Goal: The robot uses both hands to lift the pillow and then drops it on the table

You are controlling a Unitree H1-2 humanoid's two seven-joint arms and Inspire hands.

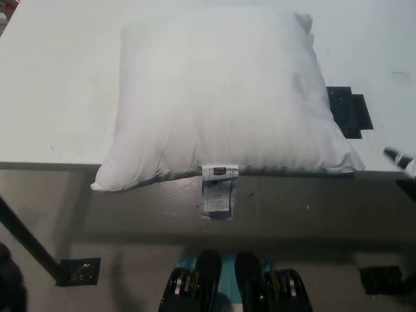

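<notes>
1. We see a pale white table point(58, 78) filling the upper part of the head view, with a grey-brown floor point(130, 221) below its near edge.
2. The white pillow point(221, 91) lies flat on the table, its near edge hanging just over the table's near edge.
3. A white label point(219, 171) sits at the middle of the pillow's near edge, with a longer care tag point(217, 198) hanging below it; there is dark print on the label, but it is too small for us to read.
4. A black patch point(351, 110) lies on the table just beside the pillow's right edge.
5. Only a tip of the right hand point(401, 158) shows, near the pillow's near right corner and apart from it; we cannot tell whether it is spread or closed.
6. The left hand is out of sight.
</notes>
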